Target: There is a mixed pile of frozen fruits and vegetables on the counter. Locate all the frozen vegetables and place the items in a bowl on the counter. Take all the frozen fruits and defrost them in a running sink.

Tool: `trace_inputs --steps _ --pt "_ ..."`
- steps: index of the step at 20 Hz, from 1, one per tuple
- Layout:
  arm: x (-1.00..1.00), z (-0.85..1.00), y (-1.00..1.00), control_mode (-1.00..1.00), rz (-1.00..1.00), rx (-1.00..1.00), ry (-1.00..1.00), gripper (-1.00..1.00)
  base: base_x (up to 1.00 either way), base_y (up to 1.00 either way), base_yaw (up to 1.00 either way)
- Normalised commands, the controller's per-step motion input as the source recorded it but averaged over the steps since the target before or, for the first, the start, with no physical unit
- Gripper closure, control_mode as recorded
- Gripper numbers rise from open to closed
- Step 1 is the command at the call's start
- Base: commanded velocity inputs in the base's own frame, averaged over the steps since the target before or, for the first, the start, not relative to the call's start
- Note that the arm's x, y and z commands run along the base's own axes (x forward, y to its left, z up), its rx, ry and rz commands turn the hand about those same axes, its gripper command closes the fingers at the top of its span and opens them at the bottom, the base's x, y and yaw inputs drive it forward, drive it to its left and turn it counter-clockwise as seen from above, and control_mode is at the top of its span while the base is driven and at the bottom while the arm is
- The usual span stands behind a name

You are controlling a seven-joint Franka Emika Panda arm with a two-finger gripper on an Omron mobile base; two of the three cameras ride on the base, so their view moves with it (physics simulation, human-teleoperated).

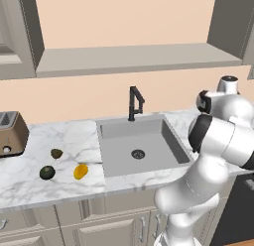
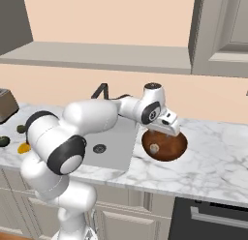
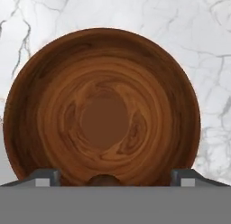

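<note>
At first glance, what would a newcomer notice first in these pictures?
The white arm reaches right across the sink, its jaws wide open above the reddish-brown bowl, with the mushroom lying inside. Left of the sink, three small foods lie on the marble counter: an orange-yellow fruit, a dark green ball and a small olive-green fruit. A toaster stands at the far left.

No readable text, labels, brands, numbers or signs anywhere. Toaster [image 1: 11, 133] face is blank, cabinet fronts are plain, bowl [image 3: 40, 105] shows wood grain only, counter [image 1: 30, 178] shows marble veins only.
</note>
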Motion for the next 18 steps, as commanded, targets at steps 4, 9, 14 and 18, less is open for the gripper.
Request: trace_inputs --steps 4,9,14,18 --pt "-0.11 0.32 0.45 -1.0 -0.01 -0.06 -0.15 -1.0 0.0 0.0 0.0" --pt "-0.18 0.34 0.78 -1.0 -0.01 0.0 -0.3 -1.0 0.0 0.0 0.0" --pt "-0.32 0.38 0.78 -1.0 0.06 0.0 -0.21 -1.0 0.0 0.0 0.0" --pt "-0.11 0.04 0.58 -1.0 -0.01 0.05 -0.15 -1.0 0.0 0.0 0.0"
